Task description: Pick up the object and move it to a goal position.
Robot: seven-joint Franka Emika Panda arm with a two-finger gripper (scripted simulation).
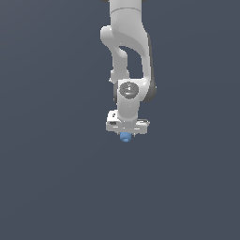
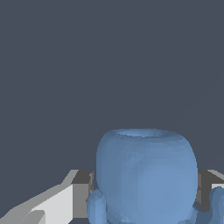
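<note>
The object (image 1: 125,137) is a small light-blue knobbly lump. In the exterior view it sits right under the white gripper (image 1: 125,134), much narrower than the gripper's body. In the wrist view the object (image 2: 146,175) fills the space between the two fingers (image 2: 81,190), which stand close against its sides. The gripper is shut on it. The fingertips are mostly hidden in the exterior view. I cannot tell whether the object rests on the surface or hangs above it.
The white arm (image 1: 126,56) reaches down from the top of the exterior view. A plain dark grey-blue surface (image 1: 56,178) lies all around. No goal marker shows in either view.
</note>
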